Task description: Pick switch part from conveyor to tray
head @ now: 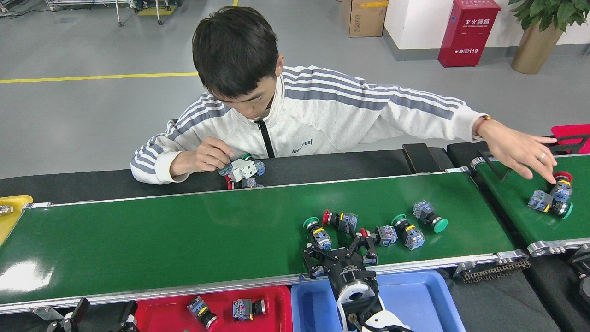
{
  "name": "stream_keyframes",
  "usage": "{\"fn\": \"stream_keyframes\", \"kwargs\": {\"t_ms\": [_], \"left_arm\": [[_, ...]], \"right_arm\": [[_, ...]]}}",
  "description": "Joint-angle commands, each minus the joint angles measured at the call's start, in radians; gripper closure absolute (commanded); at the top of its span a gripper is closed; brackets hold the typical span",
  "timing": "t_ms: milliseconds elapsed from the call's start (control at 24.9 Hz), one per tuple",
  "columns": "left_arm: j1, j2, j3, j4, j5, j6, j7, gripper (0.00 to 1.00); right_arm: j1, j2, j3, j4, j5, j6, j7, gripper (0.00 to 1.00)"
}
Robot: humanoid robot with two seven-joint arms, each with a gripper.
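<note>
Several switch parts lie on the conveyor (184, 240), right of its middle: a green-capped one (316, 234), a red-capped one (340, 220), another red-capped one (380, 235) and two green-capped ones (409, 232) (428, 216). My right gripper (339, 250) stands open over the belt's near edge, just in front of these parts, with nothing between its fingers. Its right finger (370, 251) is close beside the second red-capped part. Below the belt, a red tray (276, 299) holds two switch parts (199, 311) (248, 308), and a blue tray (415, 295) is bare. My left gripper (106, 316) shows only its spread fingertips at the bottom edge.
A person sits behind the conveyor. One hand (207, 159) holds a part at the far rail. The other hand (521, 150) reaches over the shorter green belt (516, 203) at right, touching two switch parts (551, 199) there. A yellow bin (11, 210) sits at far left.
</note>
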Motion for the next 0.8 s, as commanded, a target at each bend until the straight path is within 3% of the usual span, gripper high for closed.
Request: {"fn": "stream_keyframes", "kwargs": {"t_ms": [0,80,121,201,442,643,683,723,764], "left_arm": [[-0.008,0.008,-0.003,-0.010,0.000,0.000,0.002,0.00],[-0.008,0.008,-0.003,-0.010,0.000,0.000,0.002,0.00],[-0.008,0.008,-0.003,-0.008,0.000,0.000,0.002,0.00],[-0.008,0.008,-0.003,-0.010,0.000,0.000,0.002,0.00],[-0.004,0.009,0.004,-0.014,0.005,-0.001,0.002,0.00],[0.002,0.009,0.010,-0.014,0.007,-0.001,0.002,0.00],[0.002,0.011,0.012,-0.013,0.007,0.000,0.002,0.00],[0.002,0.011,0.017,-0.014,0.008,0.000,0.002,0.00],[0.002,0.011,0.020,-0.016,0.008,0.000,0.002,0.00]], "right_arm": [[-0.044,0.029,0.001,0.042,-0.001,-0.012,-0.002,0.27],[-0.060,0.031,0.007,0.065,0.003,-0.036,-0.002,0.67],[-0.062,0.031,0.007,0.070,0.002,-0.059,-0.002,0.82],[-0.062,0.029,0.005,0.068,0.002,-0.087,-0.002,0.94],[-0.047,0.034,0.033,0.013,0.008,-0.091,-0.007,0.98],[0.027,0.029,0.251,-0.175,0.016,-0.093,-0.010,0.98],[0.038,0.026,0.317,-0.217,0.016,-0.093,-0.013,0.91],[0.042,0.022,0.389,-0.254,0.020,-0.093,-0.019,0.53],[0.044,0.012,0.449,-0.281,0.033,-0.091,-0.025,0.01]]}}
